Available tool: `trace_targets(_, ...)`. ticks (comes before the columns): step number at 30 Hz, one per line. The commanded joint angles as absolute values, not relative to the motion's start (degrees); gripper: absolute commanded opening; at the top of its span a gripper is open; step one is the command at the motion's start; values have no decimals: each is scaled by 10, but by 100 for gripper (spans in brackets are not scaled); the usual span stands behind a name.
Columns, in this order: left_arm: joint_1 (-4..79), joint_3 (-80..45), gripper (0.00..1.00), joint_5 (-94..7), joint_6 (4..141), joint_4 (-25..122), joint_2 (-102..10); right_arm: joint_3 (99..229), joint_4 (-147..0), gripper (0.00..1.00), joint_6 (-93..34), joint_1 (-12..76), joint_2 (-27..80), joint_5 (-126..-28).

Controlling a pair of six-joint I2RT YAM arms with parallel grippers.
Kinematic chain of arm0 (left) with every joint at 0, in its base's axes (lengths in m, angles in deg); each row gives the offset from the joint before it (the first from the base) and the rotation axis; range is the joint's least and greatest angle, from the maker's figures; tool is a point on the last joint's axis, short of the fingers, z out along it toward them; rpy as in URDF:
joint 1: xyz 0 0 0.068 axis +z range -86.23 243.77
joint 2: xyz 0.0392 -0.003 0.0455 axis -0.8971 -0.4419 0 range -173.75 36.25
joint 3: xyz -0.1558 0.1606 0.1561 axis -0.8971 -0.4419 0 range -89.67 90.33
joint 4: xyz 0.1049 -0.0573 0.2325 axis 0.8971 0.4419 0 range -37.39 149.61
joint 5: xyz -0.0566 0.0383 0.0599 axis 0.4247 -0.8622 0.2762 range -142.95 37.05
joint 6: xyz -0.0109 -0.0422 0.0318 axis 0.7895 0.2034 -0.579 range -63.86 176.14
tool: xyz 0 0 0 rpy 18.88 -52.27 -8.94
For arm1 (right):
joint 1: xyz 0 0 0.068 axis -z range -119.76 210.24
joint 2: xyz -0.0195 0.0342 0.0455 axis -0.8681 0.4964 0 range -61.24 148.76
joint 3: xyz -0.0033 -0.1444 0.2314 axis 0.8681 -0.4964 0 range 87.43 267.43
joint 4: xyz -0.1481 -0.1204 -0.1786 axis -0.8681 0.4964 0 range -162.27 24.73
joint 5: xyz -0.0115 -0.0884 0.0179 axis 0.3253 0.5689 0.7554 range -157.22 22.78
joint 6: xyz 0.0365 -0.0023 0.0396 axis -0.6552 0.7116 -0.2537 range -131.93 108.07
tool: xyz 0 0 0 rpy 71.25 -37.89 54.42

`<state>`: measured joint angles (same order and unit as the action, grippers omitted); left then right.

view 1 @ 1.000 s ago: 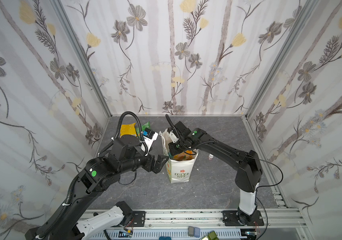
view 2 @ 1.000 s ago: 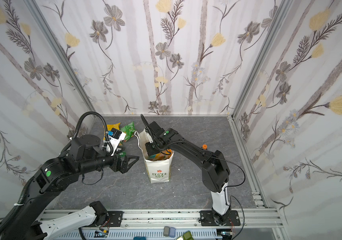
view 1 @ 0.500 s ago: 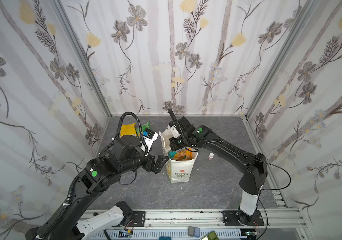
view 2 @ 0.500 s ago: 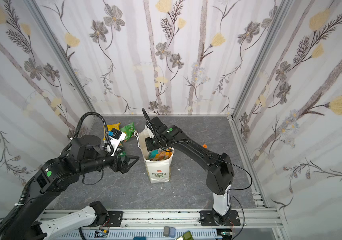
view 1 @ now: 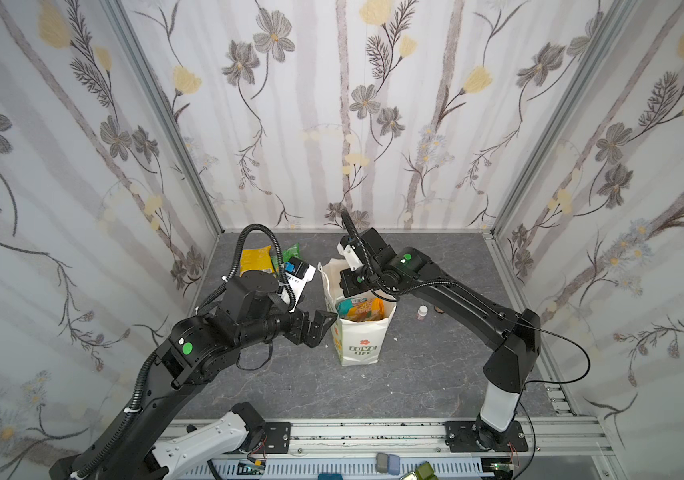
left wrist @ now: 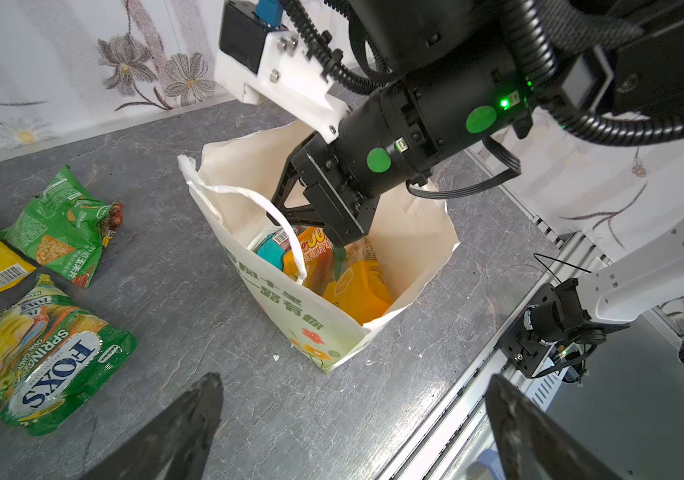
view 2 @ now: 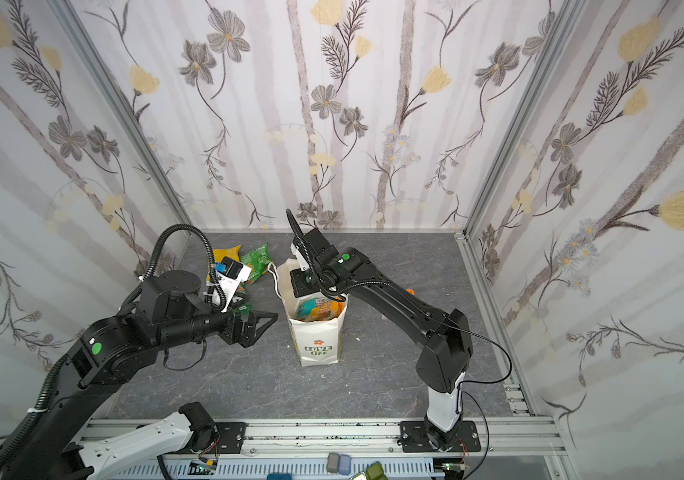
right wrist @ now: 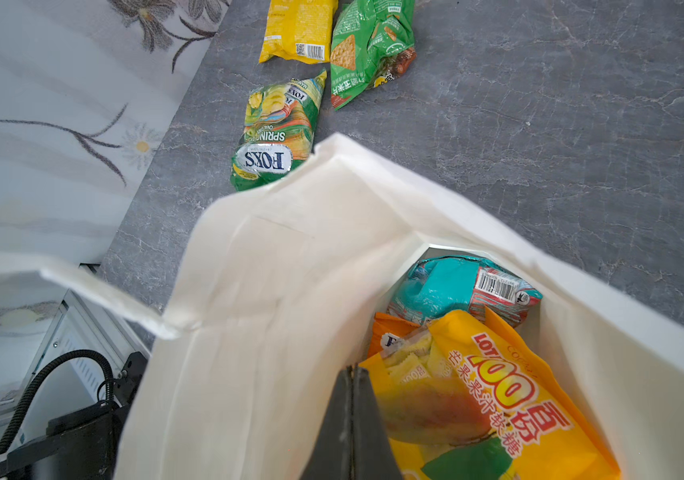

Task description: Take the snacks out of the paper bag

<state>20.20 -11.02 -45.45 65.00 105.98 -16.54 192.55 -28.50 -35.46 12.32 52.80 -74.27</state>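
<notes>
The white paper bag (view 1: pixel 359 336) (view 2: pixel 318 338) (left wrist: pixel 334 328) stands upright and open mid-table. Inside lie an orange snack packet (right wrist: pixel 485 399) (left wrist: pixel 356 286) and a teal one (right wrist: pixel 452 286) (left wrist: pixel 269 251). My right gripper (right wrist: pixel 351 370) (left wrist: pixel 338 249) reaches down into the bag mouth, shut with nothing between its fingers, its tips beside the orange packet. On the table left of the bag lie a yellow packet (view 1: pixel 255 259) (right wrist: pixel 296 29), a green one (view 2: pixel 258 259) (right wrist: pixel 369 45) and a FOXS packet (left wrist: pixel 41 353) (right wrist: pixel 278 133). My left gripper (view 1: pixel 323 322) (left wrist: pixel 354 380) hovers open just left of the bag.
A small white bottle (view 1: pixel 422 311) stands on the grey table right of the bag. Floral walls close in the back and both sides. An aluminium rail (view 1: pixel 373 432) runs along the front edge, carrying both arm bases.
The right arm has risen a little over the bag, with barely any sideways move. The left arm has stayed put.
</notes>
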Motion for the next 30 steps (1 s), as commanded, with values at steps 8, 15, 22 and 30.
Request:
trace_targets(8, 202, -121, 100, -462, 648, 1041, -163, 1921, -234, 39, -320, 122, 556, -725)
trace_targets(15, 202, -125, 100, -462, 645, 1034, -163, 1910, -153, 53, -293, 114, 572, -699)
trace_targets(22, 202, -124, 100, -459, 644, 1028, -168, 1912, -118, 59, -280, 115, 597, -689)
trace_targets(30, 203, -125, 100, -461, 642, 1029, -163, 1913, -99, 77, -271, 113, 640, -653)
